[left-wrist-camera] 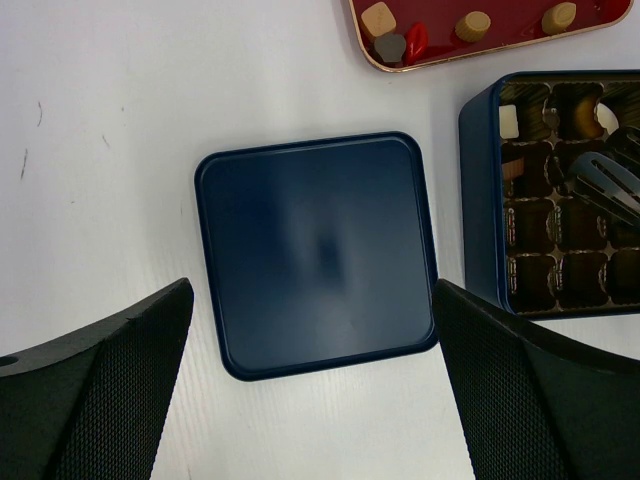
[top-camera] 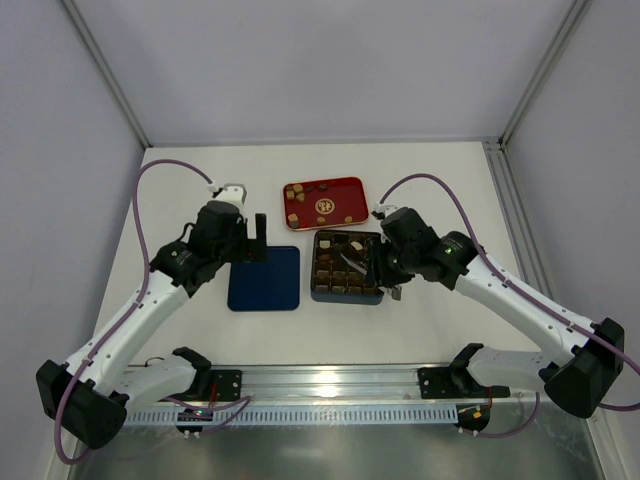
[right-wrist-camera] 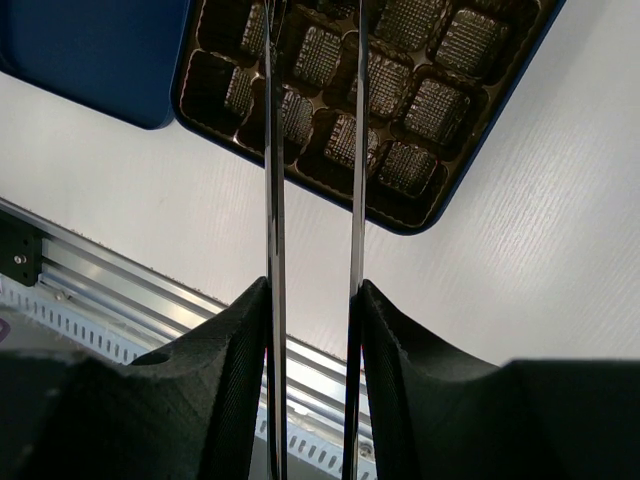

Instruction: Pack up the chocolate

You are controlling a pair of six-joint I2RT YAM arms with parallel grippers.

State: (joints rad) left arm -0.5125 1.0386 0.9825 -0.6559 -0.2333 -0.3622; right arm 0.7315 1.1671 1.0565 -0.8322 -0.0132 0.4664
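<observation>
Several tiny tan and brown chocolate pieces [top-camera: 300,196] lie on the red tray [top-camera: 350,186]; some show in the left wrist view [left-wrist-camera: 378,17]. A few more sit in the far cells of the dark gridded box [top-camera: 378,297], among them a whitish one [left-wrist-camera: 509,121]. My right gripper [top-camera: 385,270] is shut on metal tongs [right-wrist-camera: 272,150], whose tips reach over the box's cells [right-wrist-camera: 400,110]; nothing shows between the tips. My left gripper [left-wrist-camera: 312,400] is open and empty, above the blue lid [left-wrist-camera: 315,255].
The blue lid [top-camera: 265,278] lies flat just left of the box. The red tray stands behind the box. An aluminium rail [top-camera: 330,385] runs along the near edge. White walls close in the back and sides.
</observation>
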